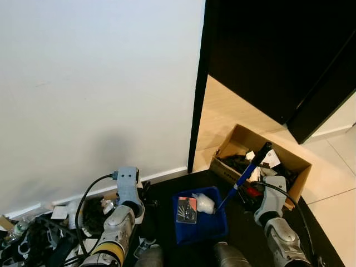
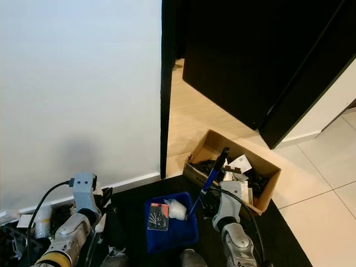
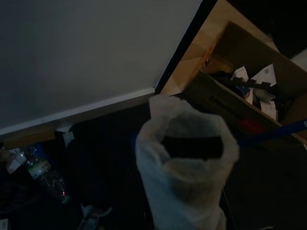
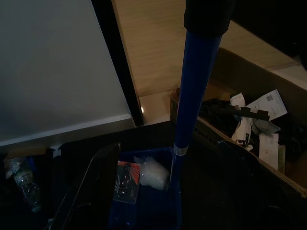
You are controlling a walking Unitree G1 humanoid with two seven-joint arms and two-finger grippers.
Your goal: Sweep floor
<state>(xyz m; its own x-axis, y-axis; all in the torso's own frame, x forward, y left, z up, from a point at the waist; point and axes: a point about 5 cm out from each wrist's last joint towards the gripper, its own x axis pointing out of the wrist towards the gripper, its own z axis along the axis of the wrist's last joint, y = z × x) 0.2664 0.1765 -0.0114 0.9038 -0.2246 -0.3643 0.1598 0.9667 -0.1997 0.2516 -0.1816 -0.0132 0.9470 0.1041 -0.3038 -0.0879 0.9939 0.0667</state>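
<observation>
The right gripper (image 4: pixel 204 9) is open, its fingers apart on either side of a long blue broom handle (image 4: pixel 192 91), which slants down from the upper right of the right wrist view toward a blue plastic dustpan (image 1: pixel 214 225) low in the centre of the left eye view. In the dustpan lie a crumpled white plastic wad (image 1: pixel 203 203) and a small red-and-black printed card (image 1: pixel 186 210); its print is too small to read. The left gripper (image 3: pixel 192 146) sits in the middle of the left wrist view, its fingers hidden in a white crinkled plastic wrap (image 3: pixel 184 187), so I cannot tell whether they are wide or narrow.

Right of the dustpan stands an open brown cardboard box (image 1: pixel 233 142) holding dark items and white paper slips (image 3: pixel 265 76); the lettering on its side is blurred. The dark floor mat (image 1: pixel 245 228) carries the dustpan. At lower left, against the white wall (image 1: pixel 94 83), lie an empty clear plastic bottle (image 3: pixel 41 172) and tangled black cables (image 1: pixel 39 242). Beyond the black door frame (image 1: pixel 197 89) is light wooden floor (image 1: pixel 222 111).
</observation>
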